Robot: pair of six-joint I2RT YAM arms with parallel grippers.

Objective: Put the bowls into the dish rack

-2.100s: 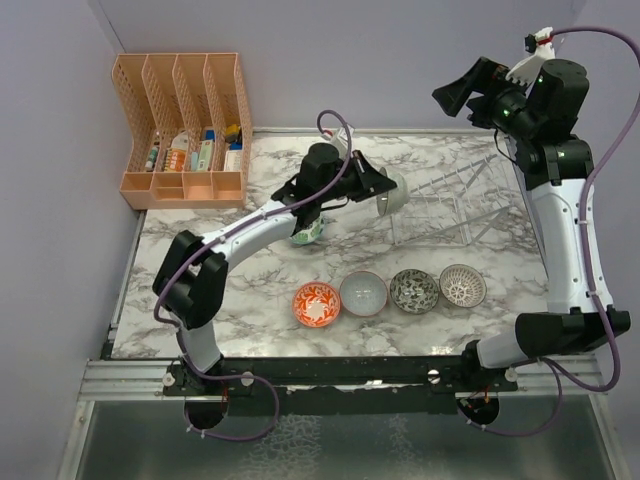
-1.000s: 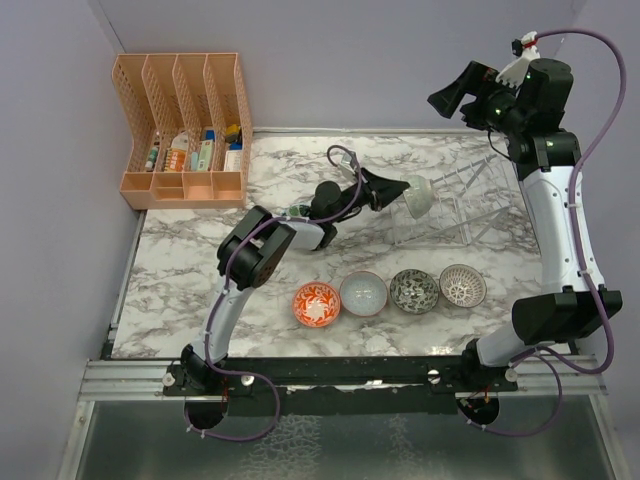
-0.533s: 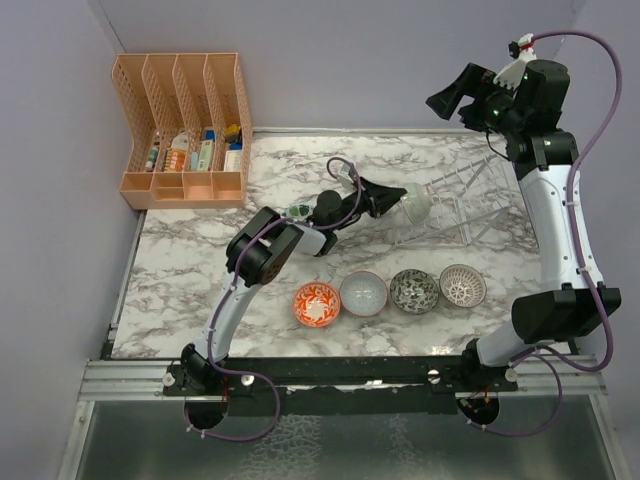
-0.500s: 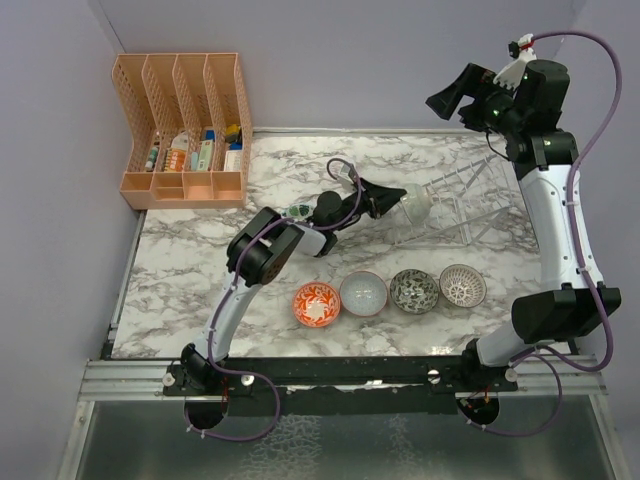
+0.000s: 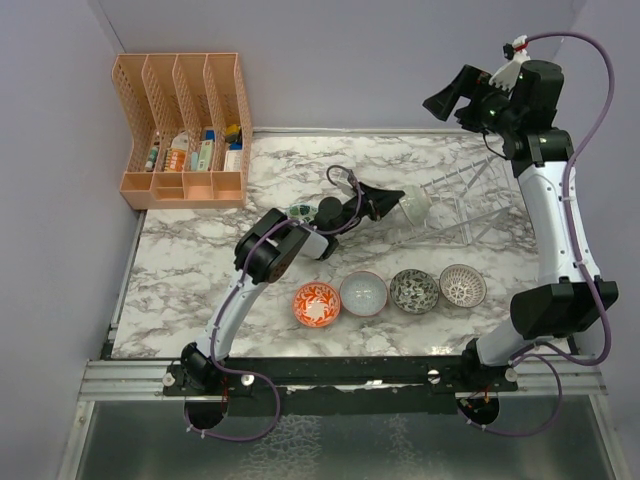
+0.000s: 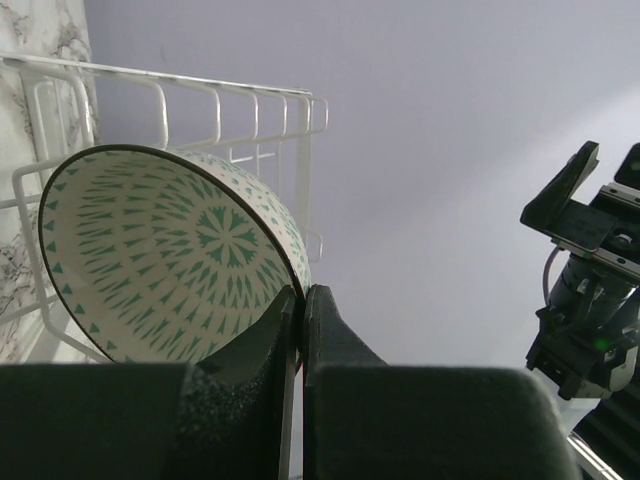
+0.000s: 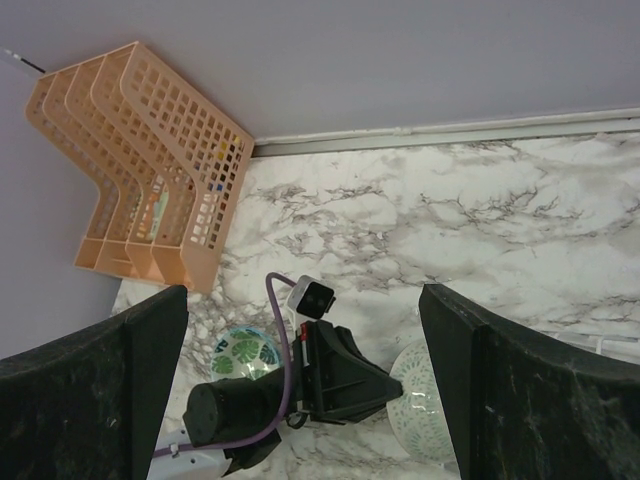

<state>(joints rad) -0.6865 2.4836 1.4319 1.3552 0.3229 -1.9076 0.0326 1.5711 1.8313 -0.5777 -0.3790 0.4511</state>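
Nearest to my bases, four bowls sit in a row on the marble bench [image 5: 200, 270], open side up: the red-orange bowl [image 5: 317, 303], the blue-grey bowl [image 5: 363, 293] touching it, then the dark speckled bowl [image 5: 414, 290] and the pink lattice bowl [image 5: 462, 285]. Beyond them my left arm reaches out low across the bench toward the right. Just behind its forearm the green-leaf bowl [image 5: 299, 211] rests on the marble; my right wrist camera sees it beside the arm.

My left fingers [image 6: 330, 330] are clenched on the rim of the pale green bowl [image 6: 170, 250], one inside the rim and one outside. The bowl stands tipped on its edge at the left end of the dish rack [image 5: 450, 205], right against the thin ribs; I cannot tell whether it sits in a slot.

My right fingers [image 7: 490, 370] are spread wide and grasp nothing, raised high above the far right corner and looking down on the bench. The orange organizer [image 5: 185, 125] stands at the far left corner.
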